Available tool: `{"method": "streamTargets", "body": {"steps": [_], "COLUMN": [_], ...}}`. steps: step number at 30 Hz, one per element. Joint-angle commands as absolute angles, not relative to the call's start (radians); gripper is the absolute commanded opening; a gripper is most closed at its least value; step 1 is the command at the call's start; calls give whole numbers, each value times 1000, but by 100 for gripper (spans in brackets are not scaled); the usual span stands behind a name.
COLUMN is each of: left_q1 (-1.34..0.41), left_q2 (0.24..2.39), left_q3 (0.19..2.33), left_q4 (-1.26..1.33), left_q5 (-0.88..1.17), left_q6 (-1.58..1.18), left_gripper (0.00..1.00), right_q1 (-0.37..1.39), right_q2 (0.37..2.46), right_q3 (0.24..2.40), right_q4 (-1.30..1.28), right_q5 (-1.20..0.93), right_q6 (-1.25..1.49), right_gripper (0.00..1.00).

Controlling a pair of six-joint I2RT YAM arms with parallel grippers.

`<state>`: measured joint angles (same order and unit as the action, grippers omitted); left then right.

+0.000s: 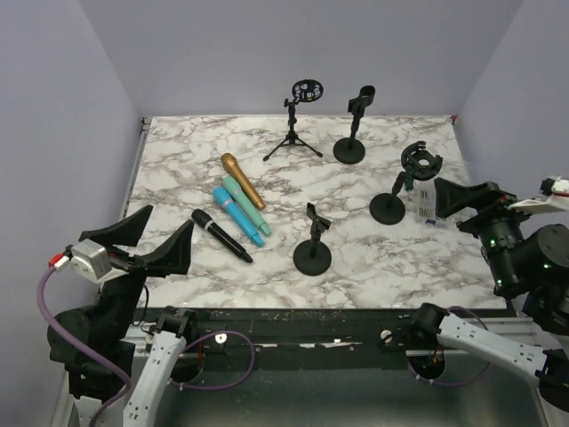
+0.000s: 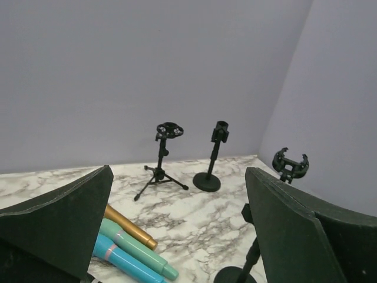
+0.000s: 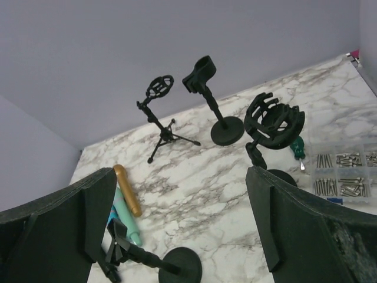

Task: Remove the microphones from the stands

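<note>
Four microphones lie side by side on the marble table: gold [image 1: 242,180], green [image 1: 243,197], blue [image 1: 240,216] and black [image 1: 221,235]. Four black stands hold nothing: a tripod with ring mount [image 1: 305,91], a clip stand [image 1: 352,147], a ring-mount stand [image 1: 418,163] and a front clip stand [image 1: 313,253]. My left gripper [image 1: 169,219] is open and empty, near the table's front left, left of the black microphone. My right gripper [image 1: 449,203] is open and empty, right of the ring-mount stand. The left wrist view shows the gold microphone [image 2: 129,227]; the black one is hidden there.
A clear box of screws [image 1: 425,203] stands beside the ring-mount stand's base, and also shows in the right wrist view [image 3: 344,177] with a green screwdriver [image 3: 297,147]. Purple walls close the back and both sides.
</note>
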<state>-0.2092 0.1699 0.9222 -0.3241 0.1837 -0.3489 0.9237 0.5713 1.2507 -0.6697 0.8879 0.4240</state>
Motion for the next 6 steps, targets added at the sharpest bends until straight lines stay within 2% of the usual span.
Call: {"method": "streamTargets", "body": {"steps": [1, 4, 6], "left_q1": [-204, -205, -204], "left_q2": [141, 127, 123], "left_q3": [987, 990, 985], "left_q4": [-436, -432, -418], "left_q5": [25, 8, 19], "left_q6": [-289, -284, -288], "left_gripper": [99, 98, 99], "right_q1": [927, 927, 927], "right_q2": [516, 449, 467], "right_q3": [1294, 1203, 1213], "right_q4": [-664, -560, -615], "right_q5": [951, 954, 1022], "right_q6": [373, 266, 303], "right_gripper": [100, 100, 100]}}
